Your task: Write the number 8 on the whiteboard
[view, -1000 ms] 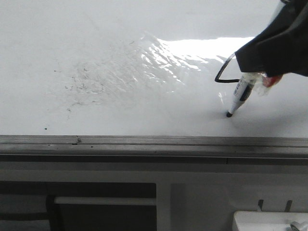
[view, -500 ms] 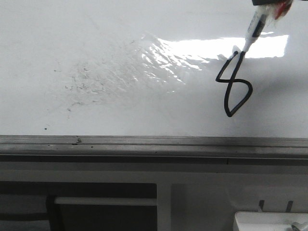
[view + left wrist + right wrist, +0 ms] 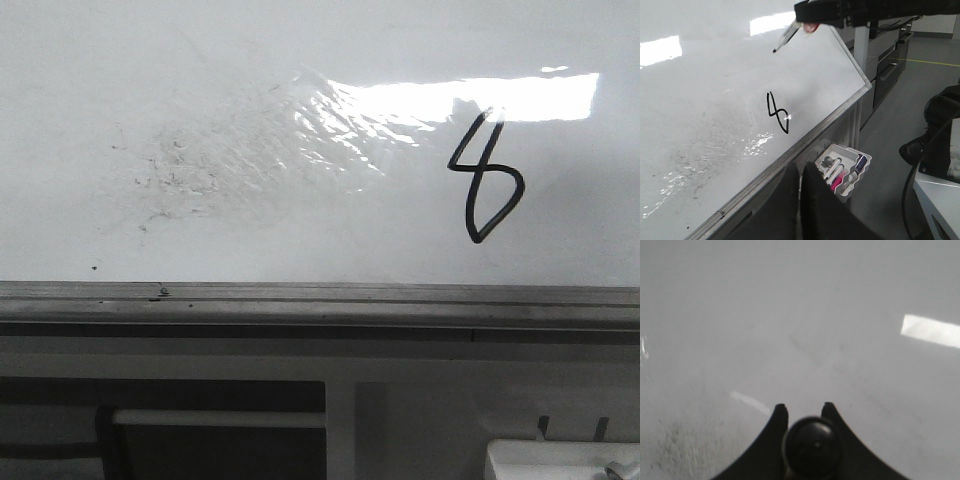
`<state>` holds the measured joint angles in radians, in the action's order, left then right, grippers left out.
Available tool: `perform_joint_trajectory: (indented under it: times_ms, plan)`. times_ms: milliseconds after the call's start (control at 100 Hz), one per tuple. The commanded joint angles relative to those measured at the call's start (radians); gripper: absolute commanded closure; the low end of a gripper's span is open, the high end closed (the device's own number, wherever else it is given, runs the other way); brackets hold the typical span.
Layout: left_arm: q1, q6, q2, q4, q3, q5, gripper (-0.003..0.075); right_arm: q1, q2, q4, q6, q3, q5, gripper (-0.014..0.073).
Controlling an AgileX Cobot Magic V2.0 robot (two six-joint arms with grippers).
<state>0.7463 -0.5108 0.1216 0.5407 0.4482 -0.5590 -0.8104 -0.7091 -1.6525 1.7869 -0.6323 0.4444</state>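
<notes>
The number 8 stands in thin black strokes on the right part of the whiteboard; it also shows in the left wrist view as the number 8. My right gripper is shut on a marker, whose round dark end fills the space between the fingers. In the left wrist view the marker hangs above the board, its tip off the surface and beyond the figure. My left gripper is shut on nothing, off the board's near rail. Neither gripper shows in the front view.
A grey metal rail edges the whiteboard. Smudge specks and a wrinkled shiny patch lie left of the figure. A white tray with several markers hangs below the rail, and a dark panel with a white bar sits lower.
The right arm and marker finished the figure's upper stroke, then lifted off the board and left the front view. The whole 8 is now uncovered.
</notes>
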Motion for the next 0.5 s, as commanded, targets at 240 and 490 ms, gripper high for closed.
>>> perform_joint_trajectory:
  times_ms: [240, 490]
  plan:
    - [0.002, 0.011, 0.061, 0.019, -0.006, 0.125, 0.0675, 0.007, 0.113, -0.022, 0.008, -0.017, -0.166, 0.0664]
    - [0.002, -0.092, 0.32, 0.15, 0.009, 0.125, 0.0391, 0.007, -0.054, -0.029, 0.008, 0.039, -0.444, 0.0664]
